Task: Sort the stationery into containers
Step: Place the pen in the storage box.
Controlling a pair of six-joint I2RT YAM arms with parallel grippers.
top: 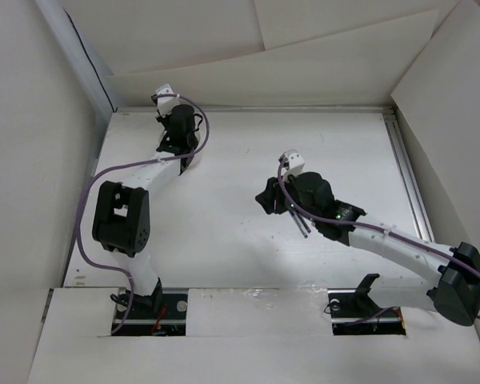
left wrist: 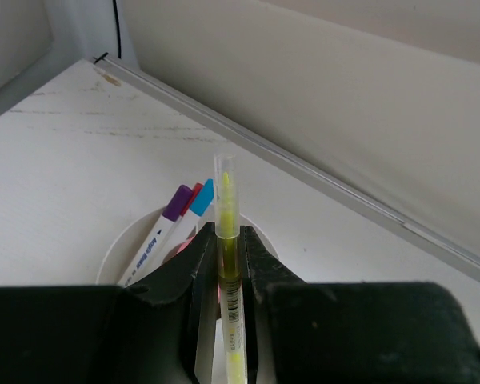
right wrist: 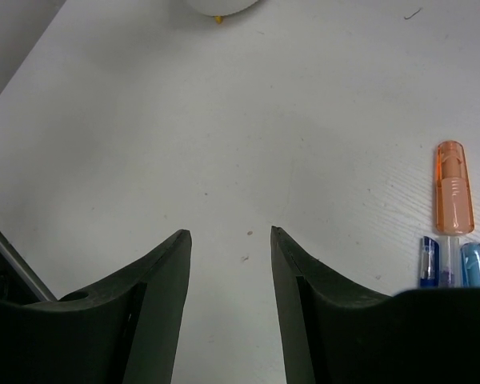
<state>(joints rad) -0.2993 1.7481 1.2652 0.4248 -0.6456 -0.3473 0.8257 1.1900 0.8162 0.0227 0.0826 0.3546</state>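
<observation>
The left gripper (left wrist: 224, 240) was clamped shut on a yellow-green highlighter (left wrist: 226, 200). It held the barrel over the white round cup (left wrist: 122, 244), with the clear cap pointing away from the wrist. Whether the highlighter's lower end reached into the cup could not be told, because the fingers covered it.

Three pens leaned inside the cup: a purple-capped pen (left wrist: 176, 205), a red-capped pen (left wrist: 193, 192) and a blue-capped pen (left wrist: 203, 197). Their caps were bunched together just left of the highlighter. The gripper hid most of the cup, so their compartment could not be made out. A metal rail (left wrist: 304, 168) at the edge of the white table (left wrist: 56, 160) ran just beyond the cup.

The right gripper (right wrist: 230, 232) hung well apart from the cup, its jaws parted and holding nothing, with bare table between its fingers. Also well away from the cup, beside that gripper's right finger, lay an orange-capped pen (right wrist: 450, 188). A dark blue cap (right wrist: 429, 260) and a light blue cap (right wrist: 476, 264) were partly hidden behind the finger.
</observation>
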